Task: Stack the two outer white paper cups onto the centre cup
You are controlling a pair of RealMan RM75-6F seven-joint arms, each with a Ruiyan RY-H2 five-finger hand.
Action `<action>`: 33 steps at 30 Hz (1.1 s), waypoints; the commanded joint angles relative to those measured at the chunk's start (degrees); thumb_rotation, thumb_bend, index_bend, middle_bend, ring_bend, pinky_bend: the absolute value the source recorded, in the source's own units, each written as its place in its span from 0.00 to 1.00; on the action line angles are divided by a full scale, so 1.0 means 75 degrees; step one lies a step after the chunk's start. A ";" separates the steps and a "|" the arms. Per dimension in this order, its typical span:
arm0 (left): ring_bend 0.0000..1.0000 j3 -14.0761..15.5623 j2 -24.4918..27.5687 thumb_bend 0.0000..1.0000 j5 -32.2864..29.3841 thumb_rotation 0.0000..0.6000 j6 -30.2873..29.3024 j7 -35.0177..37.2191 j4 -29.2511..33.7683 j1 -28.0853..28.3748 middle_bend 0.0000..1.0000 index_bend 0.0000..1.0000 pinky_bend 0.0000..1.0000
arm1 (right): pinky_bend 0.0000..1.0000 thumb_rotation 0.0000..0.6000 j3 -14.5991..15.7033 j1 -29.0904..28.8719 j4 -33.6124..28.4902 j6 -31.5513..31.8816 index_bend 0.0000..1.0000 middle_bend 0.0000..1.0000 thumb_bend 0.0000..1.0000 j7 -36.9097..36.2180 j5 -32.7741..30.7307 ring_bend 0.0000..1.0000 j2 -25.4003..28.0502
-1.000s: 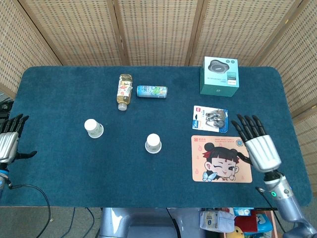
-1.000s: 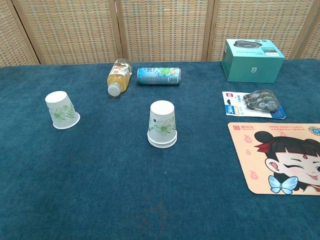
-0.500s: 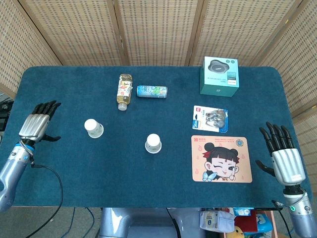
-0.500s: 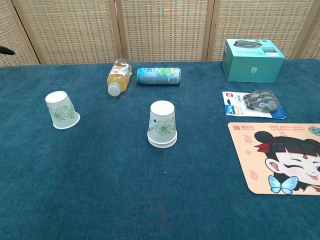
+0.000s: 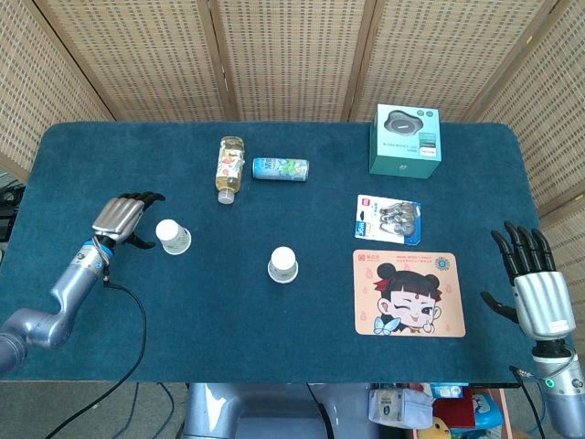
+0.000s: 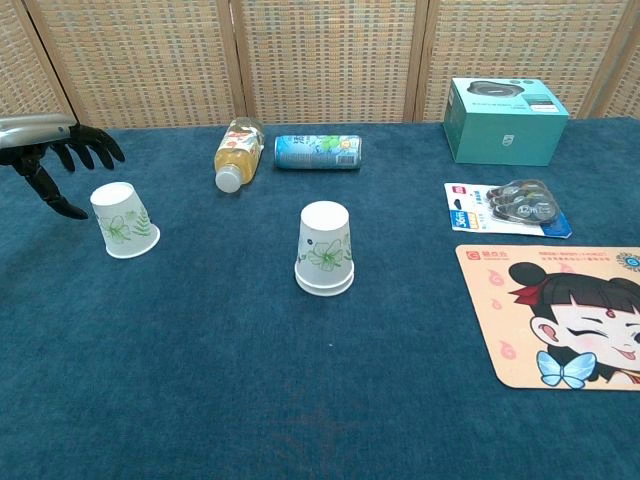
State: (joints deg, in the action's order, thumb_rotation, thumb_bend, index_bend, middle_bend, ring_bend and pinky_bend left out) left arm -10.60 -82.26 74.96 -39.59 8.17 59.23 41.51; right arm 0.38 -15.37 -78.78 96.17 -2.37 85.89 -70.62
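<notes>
Left hand (image 5: 123,218): fingers spread, nothing held; hovered just left of the outer paper cup (image 5: 172,236), not touching. Chest view cut it off at the frame's left edge.
Right hand (image 5: 535,288): open and empty, fingers apart, above the table's (image 5: 82,165) right edge; outside the chest view.
Outer paper cup: upside down, leaf print, left of centre.
Centre stack (image 6: 324,249): upside down at mid-table; two rims showed at its base in the chest view, so one cup sat over another.
Far side: juice bottle (image 5: 229,168) and drink can (image 5: 280,168) lay on their sides, label print too small to read.
Right side: teal box (image 5: 406,139), blister pack (image 5: 388,219), cartoon mat (image 5: 409,294), cropped in the chest view.
</notes>
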 commanded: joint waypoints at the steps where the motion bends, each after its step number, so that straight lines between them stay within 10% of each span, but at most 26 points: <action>1: 0.35 0.0079 -0.0161 0.05 -0.0073 1.00 0.0132 -0.0143 -0.0115 0.0114 0.37 0.32 0.38 | 0.00 1.00 -0.0061 0.0038 -0.0005 -0.0058 0.00 0.00 0.00 -0.0001 0.0050 0.00 0.0003; 33: 0.43 -0.0075 -0.0268 0.17 0.0133 1.00 -0.1127 0.0042 0.0400 0.0230 0.48 0.45 0.45 | 0.00 1.00 -0.0605 0.0337 -0.0033 -0.0447 0.00 0.00 0.00 -0.0100 0.0329 0.00 0.0025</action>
State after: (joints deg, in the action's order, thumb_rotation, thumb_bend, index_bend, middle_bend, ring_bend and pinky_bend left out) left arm -10.42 -85.75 74.96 -45.76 7.73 59.63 43.50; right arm -4.09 -12.90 -79.00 92.77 -3.16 88.36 -70.43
